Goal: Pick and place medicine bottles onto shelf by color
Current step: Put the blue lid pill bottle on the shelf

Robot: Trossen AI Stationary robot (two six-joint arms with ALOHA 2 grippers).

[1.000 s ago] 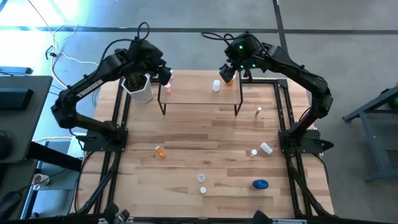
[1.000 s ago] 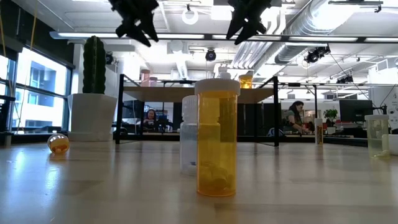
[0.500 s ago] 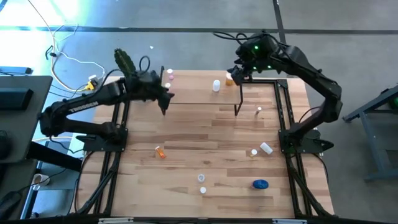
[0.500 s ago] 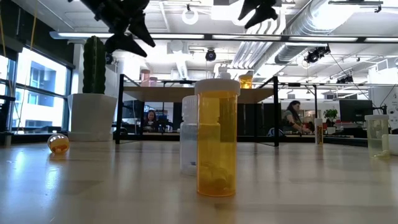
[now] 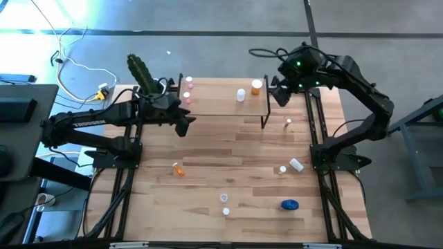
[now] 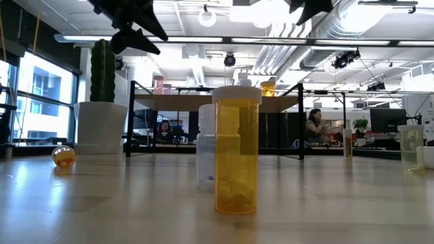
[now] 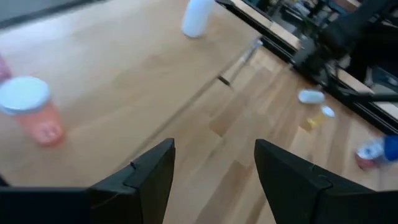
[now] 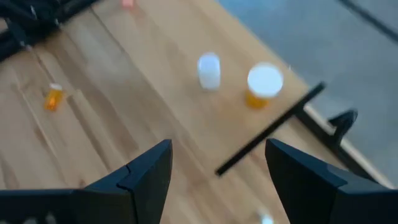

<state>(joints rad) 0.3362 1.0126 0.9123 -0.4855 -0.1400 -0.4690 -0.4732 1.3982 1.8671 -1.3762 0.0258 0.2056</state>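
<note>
Shelf (image 5: pixel 218 104): stands at the table's far edge, centred between the two arms.
Bottles on shelf: two pink bottles (image 5: pixel 187 84) at its left end, a white bottle (image 5: pixel 240 95) and an orange bottle (image 5: pixel 257 86) toward its right end.
Bottles on table (image 5: pixel 228 159): an orange one lying on its side (image 5: pixel 178 168) left of centre, a blue bottle (image 5: pixel 289 204) near the front right corner; several small ones are scattered between them.
Left gripper (image 5: pixel 183 123): at the shelf's left front leg, fingers spread, nothing between them.
Right gripper (image 5: pixel 279 93): just off the shelf's right end, fingers spread, empty.
High view: blue bottle and shelf top.
Low view: an upright orange bottle (image 6: pixel 236 150) close to the lens, a clear one (image 6: pixel 206 156) behind it.
Cactus pot (image 6: pixel 101 127): at the far left corner.
</note>
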